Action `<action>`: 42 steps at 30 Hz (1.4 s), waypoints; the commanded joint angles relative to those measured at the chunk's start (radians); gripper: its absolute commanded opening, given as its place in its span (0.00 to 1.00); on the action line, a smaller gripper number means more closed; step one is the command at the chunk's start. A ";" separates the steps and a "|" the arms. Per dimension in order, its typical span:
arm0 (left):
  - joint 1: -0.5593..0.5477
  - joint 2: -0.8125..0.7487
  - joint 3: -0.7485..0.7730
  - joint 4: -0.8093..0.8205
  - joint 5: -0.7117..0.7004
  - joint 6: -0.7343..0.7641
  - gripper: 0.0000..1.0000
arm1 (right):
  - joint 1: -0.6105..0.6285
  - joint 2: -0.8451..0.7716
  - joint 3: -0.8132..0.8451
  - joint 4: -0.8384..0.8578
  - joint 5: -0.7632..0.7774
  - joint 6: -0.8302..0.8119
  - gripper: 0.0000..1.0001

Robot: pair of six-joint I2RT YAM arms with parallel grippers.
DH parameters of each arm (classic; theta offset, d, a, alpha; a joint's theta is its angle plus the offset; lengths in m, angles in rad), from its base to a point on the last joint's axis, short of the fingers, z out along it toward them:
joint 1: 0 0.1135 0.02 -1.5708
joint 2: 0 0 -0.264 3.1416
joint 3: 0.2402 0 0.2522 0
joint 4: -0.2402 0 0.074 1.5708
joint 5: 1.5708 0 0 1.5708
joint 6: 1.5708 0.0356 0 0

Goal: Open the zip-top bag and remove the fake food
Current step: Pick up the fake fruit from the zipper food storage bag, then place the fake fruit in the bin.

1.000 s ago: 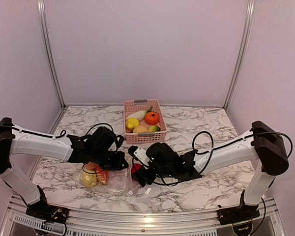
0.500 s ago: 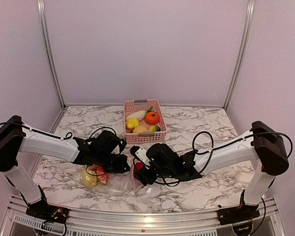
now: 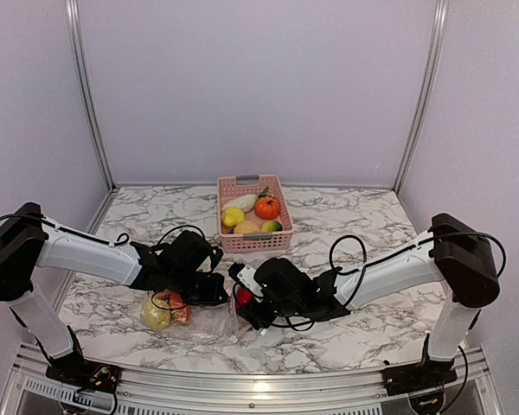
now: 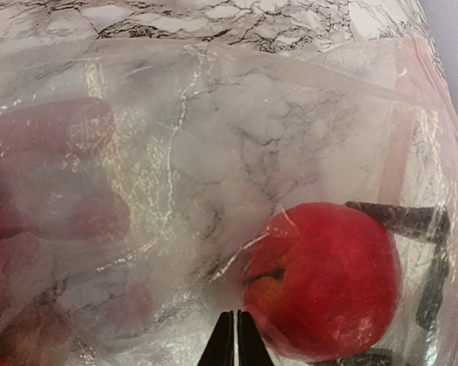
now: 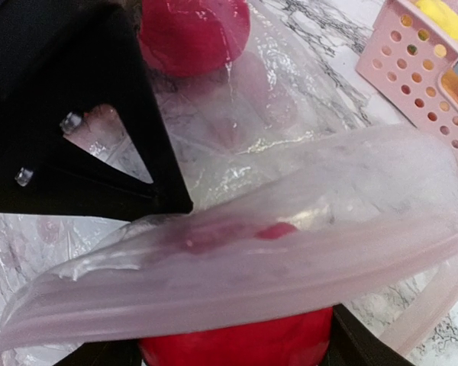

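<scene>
1. The red fake food could pop out sideways, because it is round and shiny.
2. The zip-top bag could slip from the left end effector, pinched shut on its thin skin.
3. The right end effector has fingers wide on both sides of the red one; I cannot tell if they squeeze.
4. Both arms reach low and inward over the near middle of the table, where the bag lies.

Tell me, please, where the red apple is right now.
Top view: the red apple lies inside the zip-top bag at the table's near centre, between the right gripper's fingers, nearer than the pink basket.
</scene>
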 commanded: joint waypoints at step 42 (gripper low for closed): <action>0.005 -0.235 0.081 -0.114 -0.121 0.020 0.04 | -0.311 -0.217 0.306 -0.270 -0.202 0.095 0.51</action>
